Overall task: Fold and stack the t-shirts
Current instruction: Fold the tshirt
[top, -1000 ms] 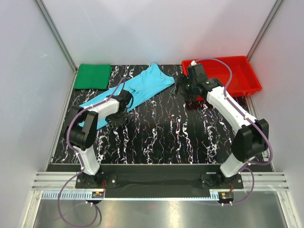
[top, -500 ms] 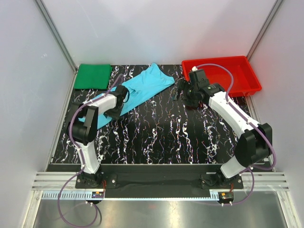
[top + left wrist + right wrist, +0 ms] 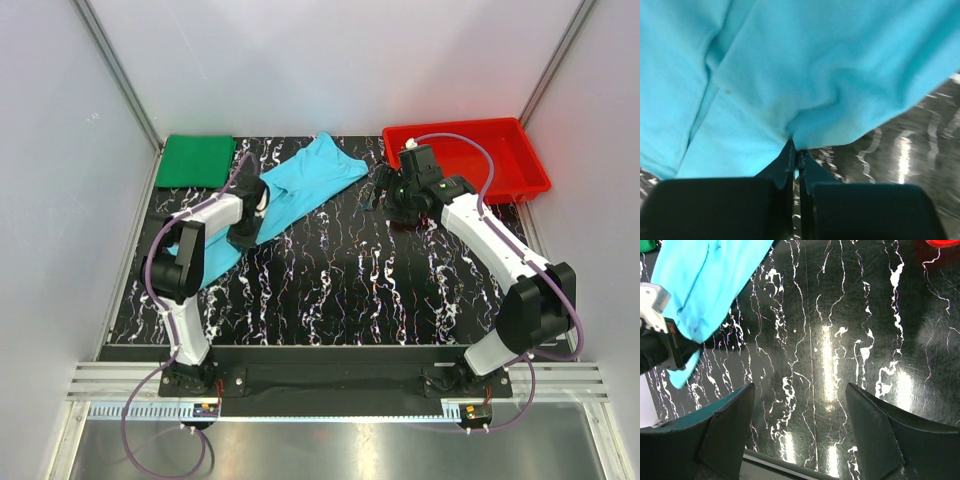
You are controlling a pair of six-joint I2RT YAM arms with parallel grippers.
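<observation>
Far on the left, the dark green t-shirt (image 3: 197, 161) lies in the back corner of the bench (image 3: 350, 290), folded into a neat flat square. Next to it, the light blue t-shirt (image 3: 305, 180) lies in a long slanted strip across the shiny black bench with its white streaks. It is not folded up yet. The left tool (image 3: 796, 156) is squeezed tight on the near long edge of the blue shirt. The cloth puckers into a soft bump right above the pinch. I think the job now is to fold this shirt. To do it well, the left tool should lift only a little and carry the edge over slowly. It should let go only when the cloth lies flat, because thin soft cloth can slip or bunch up. The right tool (image 3: 799, 390) hangs wide open over bare bench and holds nothing. It is near the far end of the blue shirt and could take that end to help. At the far right sits the red tray (image 3: 505, 160), hard and smooth.
</observation>
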